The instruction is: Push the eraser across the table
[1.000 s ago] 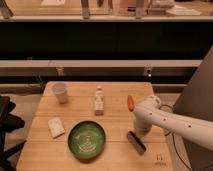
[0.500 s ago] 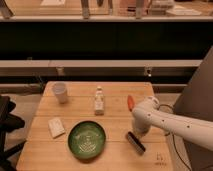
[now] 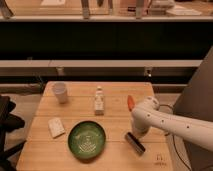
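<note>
Eraser (image 3: 135, 142) on table (image 3: 80, 93), right of plate (image 3: 87, 139); claw (image 3: 137, 131) just behind eraser.

White tubular arm (image 3: 172, 126), pale hand (image 3: 136, 133), grey body (image 3: 200, 90)

Single camera view. The camera sits high on the near side of the table (image 3: 115, 92) and looks obliquely down and forward across it, toward the dark cabinet front (image 3: 100, 42) behind. The range is medium: the whole tabletop fits, its near edge meeting the bottom margin. The gripper (image 3: 136, 133) appears right of centre in the lower half, carried on the white arm (image 3: 172, 125) that enters from the right margin. The eraser (image 3: 135, 143) lies just camera-side of the gripper. The green plate (image 3: 87, 140) is to the gripper's left, and the cup (image 3: 60, 92) is far left of it and beyond.
</note>
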`<action>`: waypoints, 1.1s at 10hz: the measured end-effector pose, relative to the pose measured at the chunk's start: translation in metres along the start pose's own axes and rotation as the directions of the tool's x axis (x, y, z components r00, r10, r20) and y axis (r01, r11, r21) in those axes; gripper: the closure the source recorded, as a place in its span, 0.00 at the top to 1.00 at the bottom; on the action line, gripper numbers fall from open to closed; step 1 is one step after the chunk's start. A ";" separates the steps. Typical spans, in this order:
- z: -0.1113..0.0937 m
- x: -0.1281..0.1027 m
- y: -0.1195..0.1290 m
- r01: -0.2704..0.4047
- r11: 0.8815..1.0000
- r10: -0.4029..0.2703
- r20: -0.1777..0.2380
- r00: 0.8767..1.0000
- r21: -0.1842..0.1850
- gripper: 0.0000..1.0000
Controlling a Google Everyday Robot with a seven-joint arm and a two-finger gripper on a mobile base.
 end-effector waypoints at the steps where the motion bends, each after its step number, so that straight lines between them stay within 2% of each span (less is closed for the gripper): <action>1: 0.000 -0.001 0.000 0.001 1.000 -0.001 0.001 1.000 0.001 0.00; 11: 0.000 -0.007 0.001 0.022 1.000 -0.022 0.006 1.000 0.007 0.00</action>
